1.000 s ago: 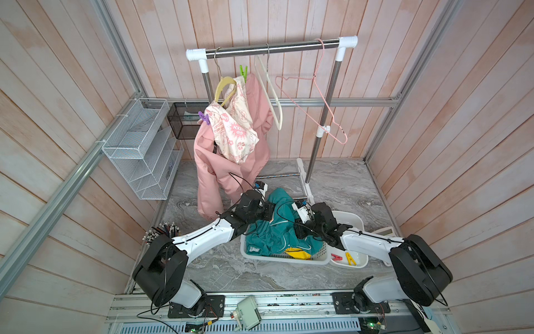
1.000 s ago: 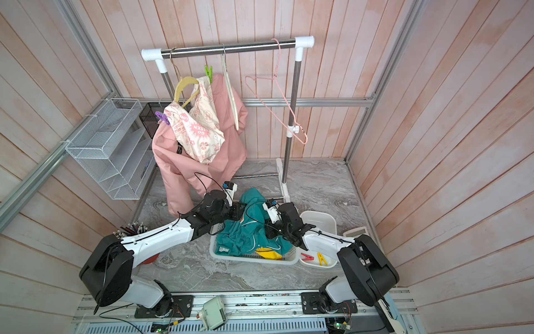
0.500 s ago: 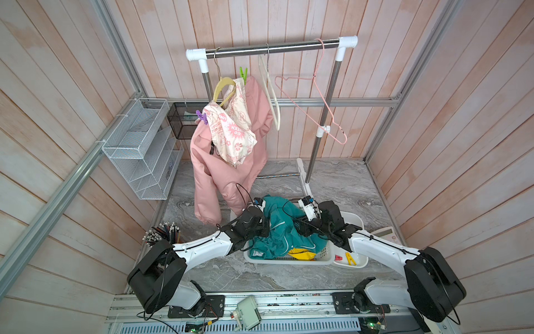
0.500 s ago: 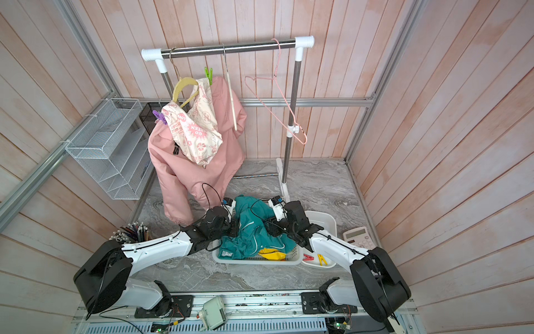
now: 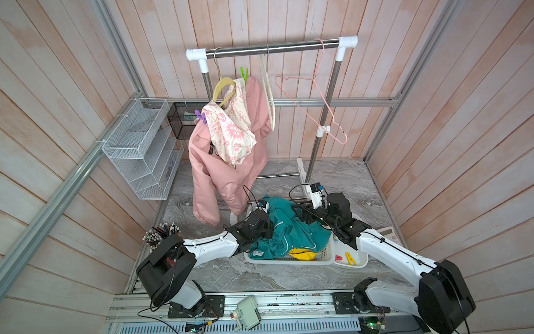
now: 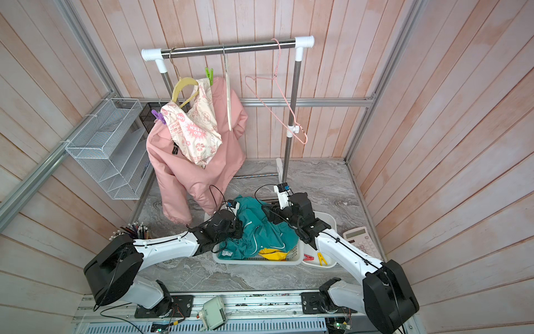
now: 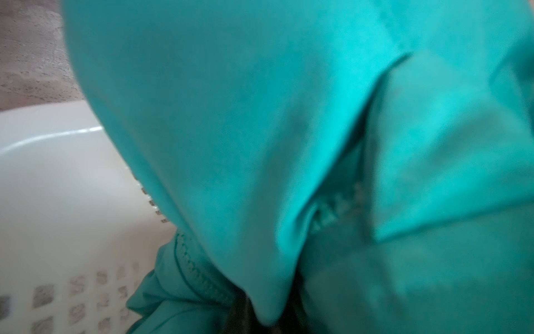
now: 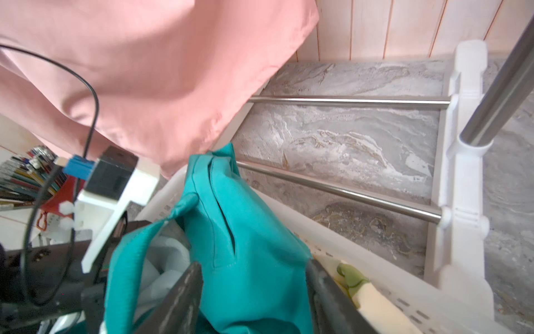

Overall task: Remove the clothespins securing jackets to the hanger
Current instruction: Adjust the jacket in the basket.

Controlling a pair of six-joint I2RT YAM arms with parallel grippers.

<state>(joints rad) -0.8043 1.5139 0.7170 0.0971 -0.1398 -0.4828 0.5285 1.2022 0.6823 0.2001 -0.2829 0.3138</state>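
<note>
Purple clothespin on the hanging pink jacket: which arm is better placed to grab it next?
Probably left: the purple clothespin sits on that arm's side of the pink jacket, though the left gripper is buried in the teal jacket.

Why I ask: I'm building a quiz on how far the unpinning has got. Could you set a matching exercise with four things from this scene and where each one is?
Things:
1. pink jacket
2. teal jacket
3. yellow clothespin
4. pink wire hanger

Places:
A. lying in the small white tray
B. hanging bare on the rail
C. heaped in the white basket
D. on a hanger, with the green clothespin and purple clothespin on it

Pairs: 1-D, 2-C, 3-A, 4-B
</note>
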